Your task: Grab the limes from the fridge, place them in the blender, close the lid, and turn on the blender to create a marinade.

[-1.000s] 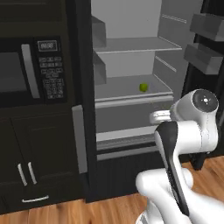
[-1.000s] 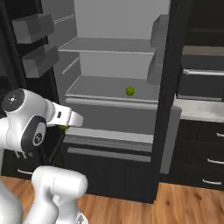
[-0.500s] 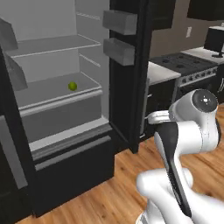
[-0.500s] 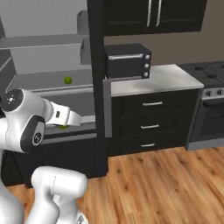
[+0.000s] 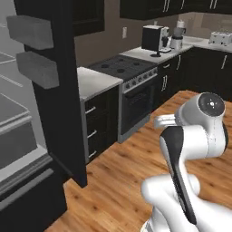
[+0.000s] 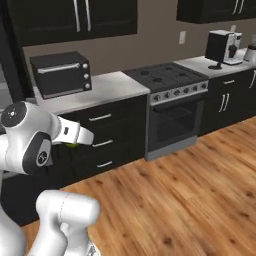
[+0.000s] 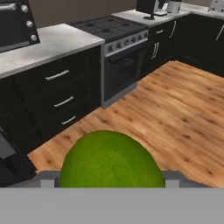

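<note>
Gripper [image 7: 109,183] is clamped on 1 lime [image 7: 111,164]; blender [image 5: 177,36] sits on the far counter at 1 o'clock; I'd keep the wrist level and drive smoothly so nothing slips.

Lime's [image 7: 111,159] lower half cut off

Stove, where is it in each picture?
Left base view: the stove is in the middle, left of the arm.
Right base view: in the middle, at the end of the near counter.
Hand view: upper middle, beyond the lime.
Shared landmark: the coffee machine on the counter past the stove.
</note>
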You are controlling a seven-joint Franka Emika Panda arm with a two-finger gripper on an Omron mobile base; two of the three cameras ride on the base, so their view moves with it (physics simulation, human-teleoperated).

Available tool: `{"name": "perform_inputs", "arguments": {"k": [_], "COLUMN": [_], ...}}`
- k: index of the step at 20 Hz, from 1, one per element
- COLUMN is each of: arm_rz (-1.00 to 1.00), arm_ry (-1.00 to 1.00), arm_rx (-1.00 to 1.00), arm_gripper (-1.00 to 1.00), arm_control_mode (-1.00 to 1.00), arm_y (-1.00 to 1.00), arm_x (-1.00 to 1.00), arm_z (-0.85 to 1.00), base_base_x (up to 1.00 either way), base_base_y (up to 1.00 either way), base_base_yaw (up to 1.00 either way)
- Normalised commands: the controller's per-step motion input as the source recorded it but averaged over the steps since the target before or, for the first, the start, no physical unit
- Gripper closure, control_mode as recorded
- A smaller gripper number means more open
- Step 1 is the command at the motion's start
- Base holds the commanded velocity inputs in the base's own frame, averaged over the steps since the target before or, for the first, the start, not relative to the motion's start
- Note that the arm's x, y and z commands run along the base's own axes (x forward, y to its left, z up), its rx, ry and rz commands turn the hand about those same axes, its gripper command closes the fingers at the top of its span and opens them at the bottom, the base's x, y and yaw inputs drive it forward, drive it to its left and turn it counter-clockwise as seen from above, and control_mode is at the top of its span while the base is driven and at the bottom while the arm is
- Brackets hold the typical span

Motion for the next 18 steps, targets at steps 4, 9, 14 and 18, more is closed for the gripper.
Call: {"name": "perform_inputs", "arguments": {"k": [4,9,14,18], "arm_rz": [0.00,0.00,0.00,0.00], "arm_ry": [0.00,0.00,0.00,0.00], "arm_rx": [0.00,0.00,0.00,0.00], "arm_gripper": [1.00,1.00,1.00,1.00], "arm_control_mode": [1.00,1.00,1.00,1.00], "arm_y": [0.00,0.00,0.00,0.00], "arm_x": [0.00,0.00,0.00,0.00], "arm_z": [0.00,0.00,0.00,0.00], "base_base_x": [0.72,0.87,1.00,1.00], "base_base_y": [-0.66,-0.66,-0.66,-0.74], "base_base_yaw": [-0.30,-0.13,0.12,0.24]}}
